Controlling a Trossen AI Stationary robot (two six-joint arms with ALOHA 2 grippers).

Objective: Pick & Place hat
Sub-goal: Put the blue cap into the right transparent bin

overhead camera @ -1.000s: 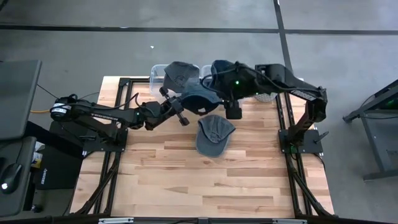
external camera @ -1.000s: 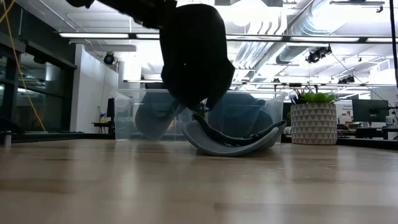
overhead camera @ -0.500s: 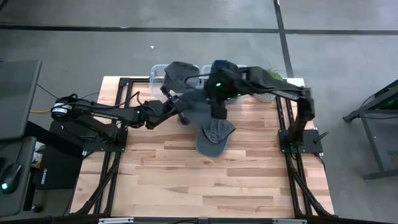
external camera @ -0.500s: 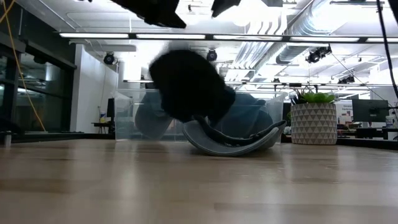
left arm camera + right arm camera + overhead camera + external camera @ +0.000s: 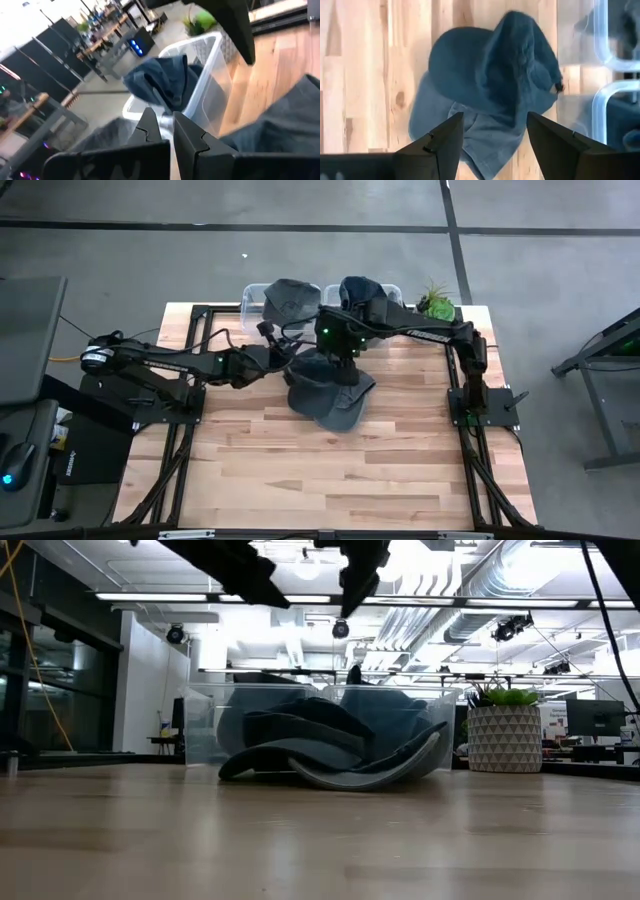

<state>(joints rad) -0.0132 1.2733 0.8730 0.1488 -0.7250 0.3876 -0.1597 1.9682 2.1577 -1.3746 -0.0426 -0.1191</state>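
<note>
Two hats (image 5: 328, 385) now lie piled on the tabletop (image 5: 300, 470), the upper one freshly dropped there. Above them the right tool (image 5: 340, 362) hangs spread and empty; beside it the left tool (image 5: 283, 350) is pinched together, so binning into the far clear bins (image 5: 255, 302) remains.

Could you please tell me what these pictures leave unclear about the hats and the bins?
- Lower hat: the dark hat on top covers much of it in the high view.
- Bins: their bottoms are hidden under hats in the high view.
- Bin contents: blurred through the plastic in the low view.
</note>
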